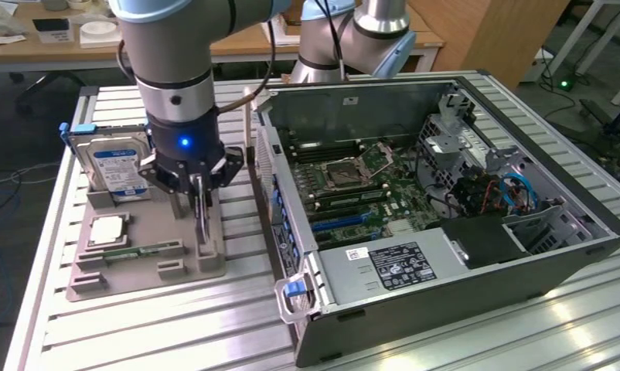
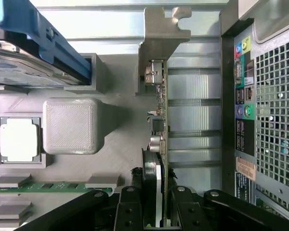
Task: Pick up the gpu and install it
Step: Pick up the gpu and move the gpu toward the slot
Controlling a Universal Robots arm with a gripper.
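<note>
Grasp step: black claw (image 1: 199, 195) clamped on thin dark-green gpu card (image 1: 202, 228), upright in grey holder (image 1: 134, 269), exterior view's left; lifting likely needs a straight upward pull.

Exterior view: off-arm, high, angled down at the slatted aluminium counter (image 1: 134, 332), mid range. Wrist view: close, looking straight down along the black claw (image 2: 158, 202). Shared: grey plastic parts tray (image 1: 134, 280), upright dark green gpu card (image 1: 201, 228), port side of open black computer case (image 1: 444, 309).

1 gpu (image 2: 159, 126), 1 hard drive (image 1: 119, 166), 1 processor (image 2: 19, 139), 1 memory stick (image 2: 48, 187), 1 computer case (image 1: 475, 301)
</note>
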